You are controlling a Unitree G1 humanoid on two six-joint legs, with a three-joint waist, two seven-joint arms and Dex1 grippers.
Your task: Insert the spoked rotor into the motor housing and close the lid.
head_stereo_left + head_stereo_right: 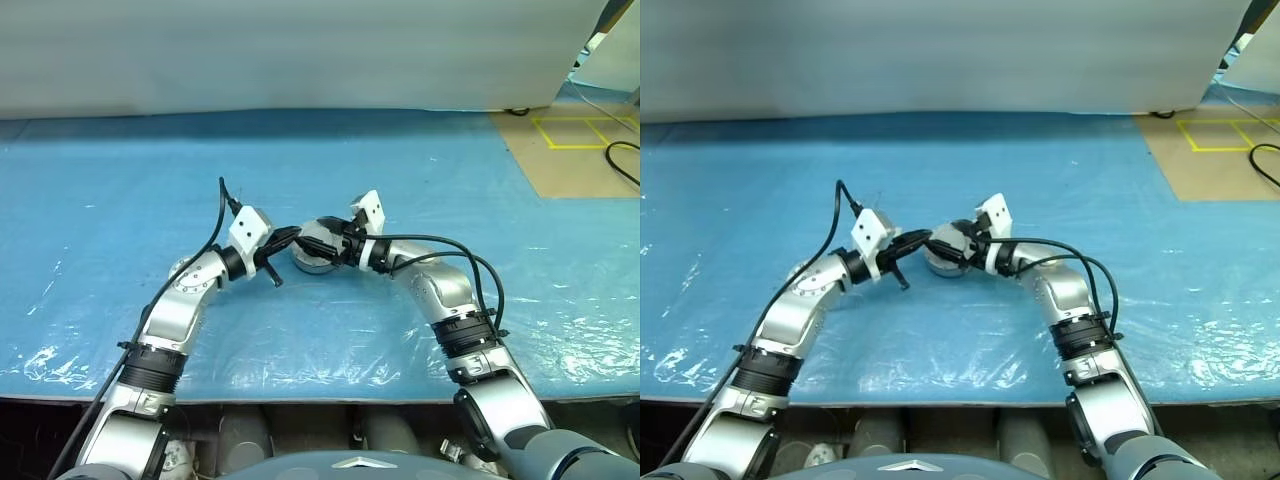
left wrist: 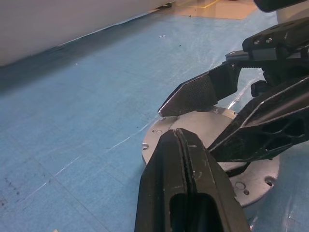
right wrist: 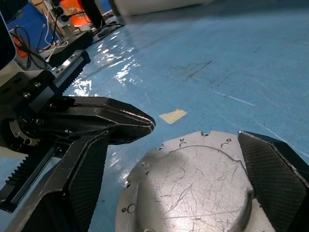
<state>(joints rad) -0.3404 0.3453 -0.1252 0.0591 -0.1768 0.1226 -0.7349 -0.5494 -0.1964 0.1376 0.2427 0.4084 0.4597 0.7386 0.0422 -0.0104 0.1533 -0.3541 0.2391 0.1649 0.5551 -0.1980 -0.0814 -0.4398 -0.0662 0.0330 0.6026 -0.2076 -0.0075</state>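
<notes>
Two tools at lidded motor housing (image 3: pixel 193 188) (contents hidden): left (image 2: pixel 186 145) shut, right (image 3: pixel 188 164) spread.

A blue plastic sheet (image 1: pixel 120 200) covers the work surface; it is wrinkled and glossy toward the near edge. A pale wall panel (image 1: pixel 300 50) stands along the far edge of the sheet. At the far right lies a brown floor area (image 1: pixel 570 160) marked with yellow tape lines (image 1: pixel 575 130), and a black cable (image 1: pixel 625 165) crosses it. A small tan tape scrap (image 3: pixel 173 116) lies flat on the sheet.
</notes>
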